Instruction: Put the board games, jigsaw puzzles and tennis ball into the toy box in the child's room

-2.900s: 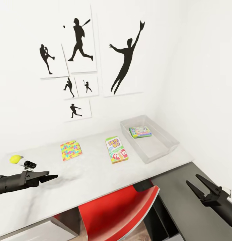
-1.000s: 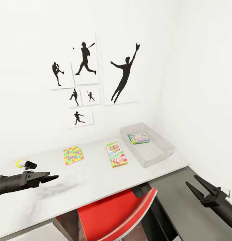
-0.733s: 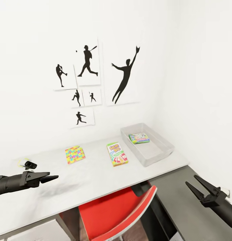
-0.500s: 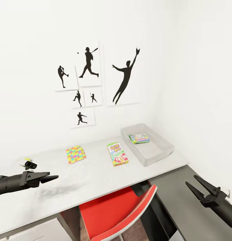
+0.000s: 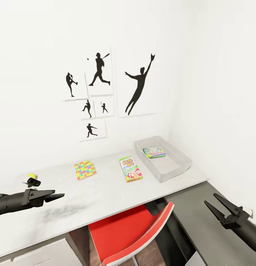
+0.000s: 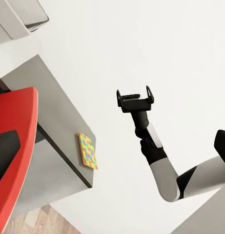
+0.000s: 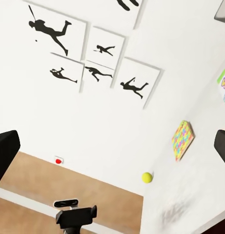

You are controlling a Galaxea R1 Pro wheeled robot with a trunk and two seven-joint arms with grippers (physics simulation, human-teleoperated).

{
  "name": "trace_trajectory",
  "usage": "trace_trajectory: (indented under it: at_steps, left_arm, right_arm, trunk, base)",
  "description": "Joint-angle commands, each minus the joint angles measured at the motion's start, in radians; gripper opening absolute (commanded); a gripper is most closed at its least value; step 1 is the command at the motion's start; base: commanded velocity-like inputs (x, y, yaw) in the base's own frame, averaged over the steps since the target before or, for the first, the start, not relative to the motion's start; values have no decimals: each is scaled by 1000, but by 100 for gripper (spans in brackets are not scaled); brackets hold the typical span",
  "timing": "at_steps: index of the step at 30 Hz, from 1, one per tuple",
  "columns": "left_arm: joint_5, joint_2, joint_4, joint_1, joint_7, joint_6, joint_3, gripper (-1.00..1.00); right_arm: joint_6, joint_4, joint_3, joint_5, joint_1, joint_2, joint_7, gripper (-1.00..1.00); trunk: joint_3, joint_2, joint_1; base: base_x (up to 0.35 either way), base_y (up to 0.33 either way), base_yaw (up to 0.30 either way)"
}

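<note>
The toy box [image 5: 171, 168] stands at the right end of the table [image 5: 105, 194], and a green-edged board game [image 5: 154, 152] lies inside it. Left of it the SKIP-BO board game [image 5: 130, 169] lies flat. Further left is a jigsaw puzzle [image 5: 85, 170] [image 6: 88, 151] [image 7: 182, 140]. The tennis ball [image 5: 31, 176] [image 7: 147, 177] sits near the table's left end, just beyond my left wrist. My left gripper [image 5: 56, 196] hovers open over the table's left front. My right gripper [image 5: 210, 199] [image 6: 135, 99] is open, low at the right, off the table. The bed is out of view.
A red chair [image 5: 124, 232] is tucked under the table's front edge between my arms. A dark grey surface [image 5: 202, 229] lies below the right gripper. Black baseball-player pictures [image 5: 139, 85] hang on the white wall behind the table, which ends at a corner on the right.
The whole view has shifted: the table's things look a little smaller and further right, and the ball is now partly hidden behind my left wrist. Both arms hold the same pose.
</note>
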Motion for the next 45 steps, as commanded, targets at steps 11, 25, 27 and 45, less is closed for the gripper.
trace_trajectory:
  at_steps: [11, 25, 27, 45]
  left_arm:
    - [0, 1, 0, -1, -3, 11, -1, 100]
    - [0, 1, 0, -1, -3, 11, -2, 100]
    - [0, 1, 0, -1, -3, 11, -3, 100]
    - [-1, 1, 0, -1, -3, 11, -3, 100]
  right_arm:
    - [4, 1, 0, 1, 0, 0, 2, 100]
    - [4, 4, 0, 1, 0, 0, 1, 100]
    - [3, 5, 0, 1, 0, 0, 1, 100]
    - [-39, 10, 2, 2, 0, -1, 1, 100]
  trunk:
    - [4, -2, 1]
    - [15, -2, 1]
    - [16, -2, 1]
    - [30, -2, 1]
  base:
    - [-101, 60, -170]
    - [-211, 160, -254]
    - [-252, 171, -255]
    - [-289, 64, -255]
